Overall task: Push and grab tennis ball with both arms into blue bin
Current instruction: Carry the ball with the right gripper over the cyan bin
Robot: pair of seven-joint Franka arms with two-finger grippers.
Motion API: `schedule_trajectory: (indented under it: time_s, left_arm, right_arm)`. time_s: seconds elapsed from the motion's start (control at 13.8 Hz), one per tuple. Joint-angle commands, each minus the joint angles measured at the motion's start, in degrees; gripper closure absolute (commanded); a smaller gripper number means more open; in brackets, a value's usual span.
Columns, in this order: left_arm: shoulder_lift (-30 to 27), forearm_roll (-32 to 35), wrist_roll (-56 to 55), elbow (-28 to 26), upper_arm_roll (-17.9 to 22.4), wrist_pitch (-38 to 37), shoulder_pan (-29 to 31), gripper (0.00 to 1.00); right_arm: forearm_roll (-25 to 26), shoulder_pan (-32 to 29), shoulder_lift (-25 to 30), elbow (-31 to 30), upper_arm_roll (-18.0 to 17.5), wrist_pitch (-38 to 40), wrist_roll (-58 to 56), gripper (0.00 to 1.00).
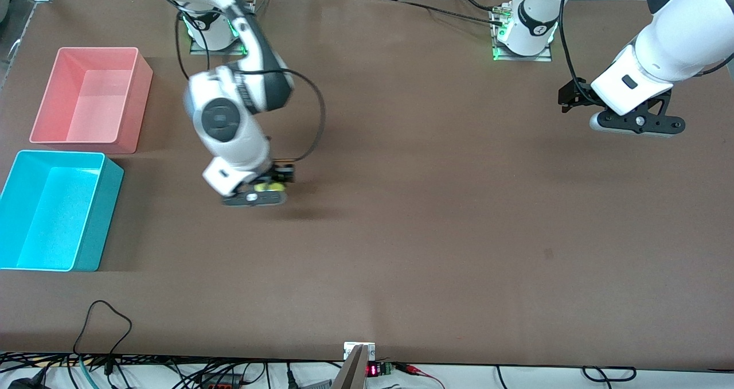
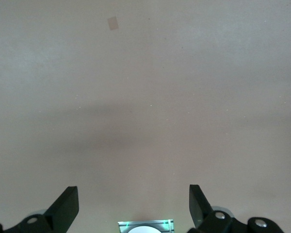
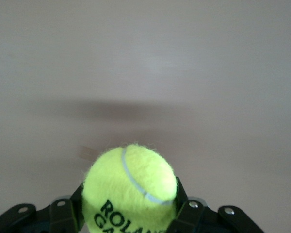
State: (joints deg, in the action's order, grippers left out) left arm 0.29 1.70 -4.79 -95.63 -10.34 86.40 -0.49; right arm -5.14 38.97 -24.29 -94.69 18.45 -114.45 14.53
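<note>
Over the table beside the blue bin [image 1: 57,211], the right gripper [image 1: 259,193] clamps the tennis ball [image 3: 130,187] — next a carry over that bin — while the left gripper [image 2: 133,206] waits, jaws spread and empty.

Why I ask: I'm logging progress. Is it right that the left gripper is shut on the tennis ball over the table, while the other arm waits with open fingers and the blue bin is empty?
Not quite: the right gripper, not the left, is shut on the tennis ball, as the right wrist view shows. The left gripper waits open over bare table, and the blue bin is empty.
</note>
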Motion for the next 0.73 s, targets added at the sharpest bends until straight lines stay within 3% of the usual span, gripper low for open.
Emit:
schedule_trajectory:
  time_s: [0.0,0.22,0.65]
  left_arm:
    - [0.1,-1.6,0.6,0.9,0.3,-0.9,0.5,0.00]
    - [0.1,-1.6,0.6,0.9,0.3,-0.6,1.5,0.00]
    - [0.2,-3.1,0.8,1.0,0.4,0.6,5.0,0.00]
  right_arm:
    - [-0.9,-3.2,3.9,2.0,4.7,9.1,-10.4,1.00]
    - [-0.8,-10.3,7.3,1.9,4.7,13.6,-18.5,1.00]
    - [-0.1,-26.4,6.7,1.2,4.2,15.1,-33.7,1.00]
